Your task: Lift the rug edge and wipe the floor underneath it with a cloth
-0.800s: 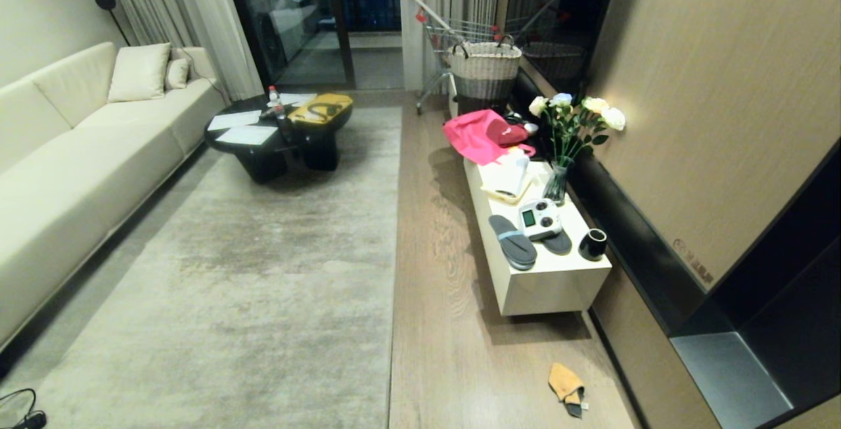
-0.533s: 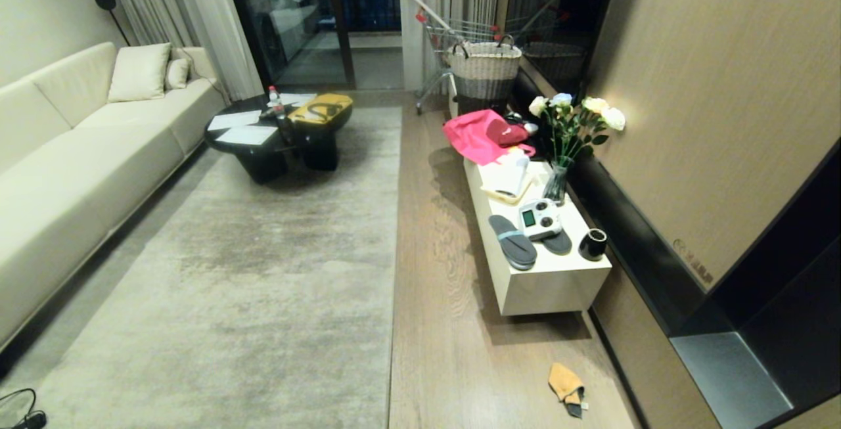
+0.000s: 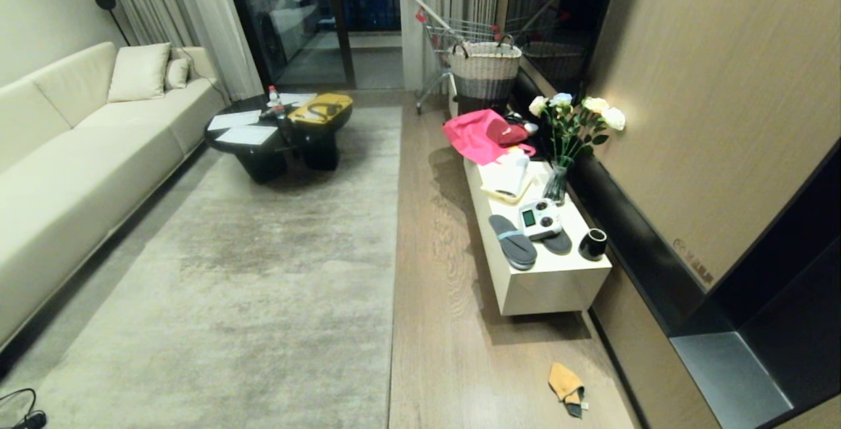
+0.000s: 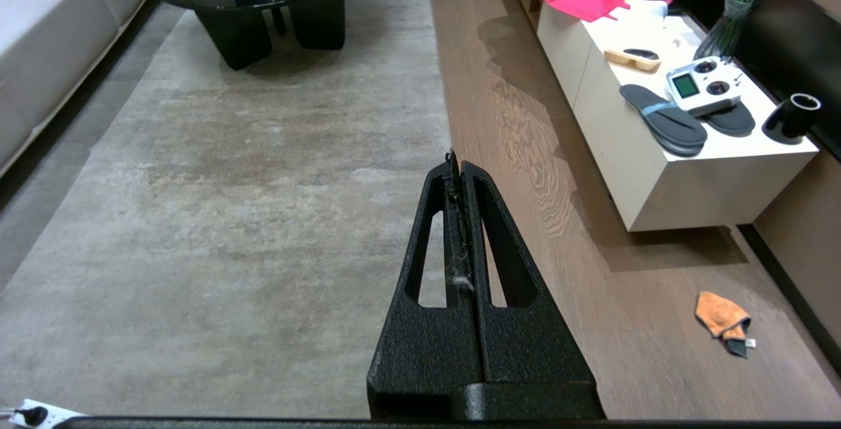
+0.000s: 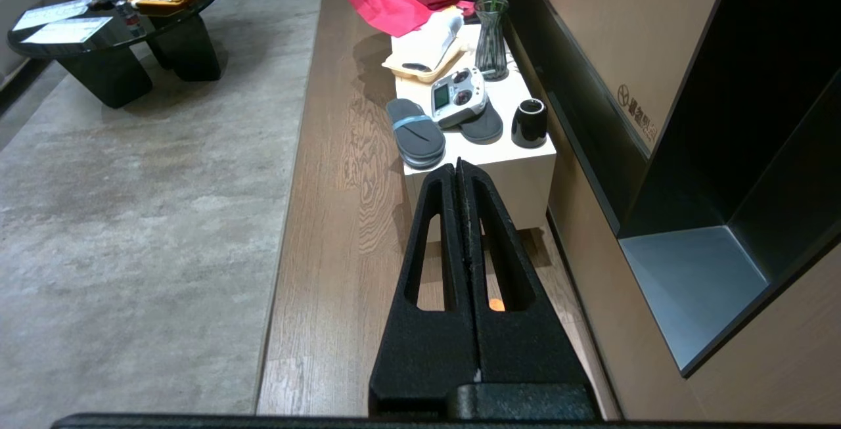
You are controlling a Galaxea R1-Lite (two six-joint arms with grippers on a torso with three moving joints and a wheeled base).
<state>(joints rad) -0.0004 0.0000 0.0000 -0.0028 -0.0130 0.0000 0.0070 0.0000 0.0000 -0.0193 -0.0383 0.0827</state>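
The cloth lies flat on the floor, near the white worktop and well apart from the rug edge. The rug edge lies flat too. The left gripper and right gripper are both squeezed closed, holding nothing, up above the floor.

Mottled grey-beige rug, wood-grain grey-brown floor, orange cloth, pink fabric.
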